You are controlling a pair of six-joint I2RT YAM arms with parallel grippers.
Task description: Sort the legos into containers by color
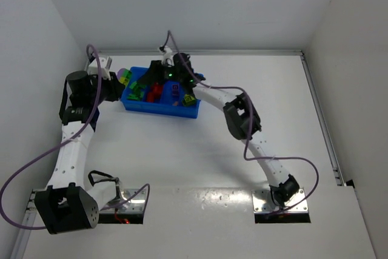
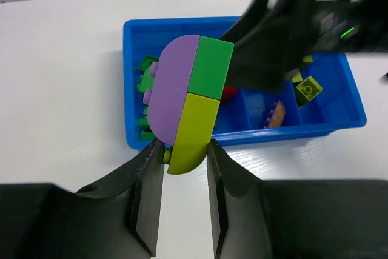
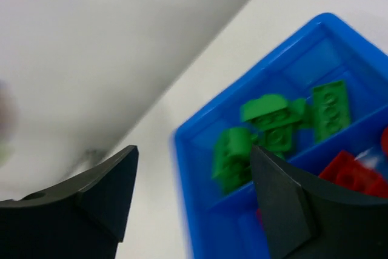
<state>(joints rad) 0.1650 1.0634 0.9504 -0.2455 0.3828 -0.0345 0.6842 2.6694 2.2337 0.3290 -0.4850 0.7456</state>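
- The left gripper is pinched in close on the lower end of a clump made of a purple half-round, a green block and a yellow-green piece. The clump stands up out of the fingers, just on the left side of the tray.
- The right gripper is spread wide with nothing between its fingers. It hangs above the tray's left end, looking down on the green bricks, with red bricks in the next compartment.
- From where I stand, the clump cannot go in as it is, since it carries three colours. I'd say the step is to split it.
- The free right gripper should close on the upper part, well above the left fingers, and peel it off with a tilt rather than a straight tug, so the studs let go.
- Do it low over the tray, so a piece that pops loose drops inside.
- A yellow-green brick sits at the far right end, so that colour has the longest trip.
- Room is tight: both wrists crowd the tray's left end, and the tray sits near the back wall.
- The open table lies toward the arm bases and to the right, so that is the way to back out.
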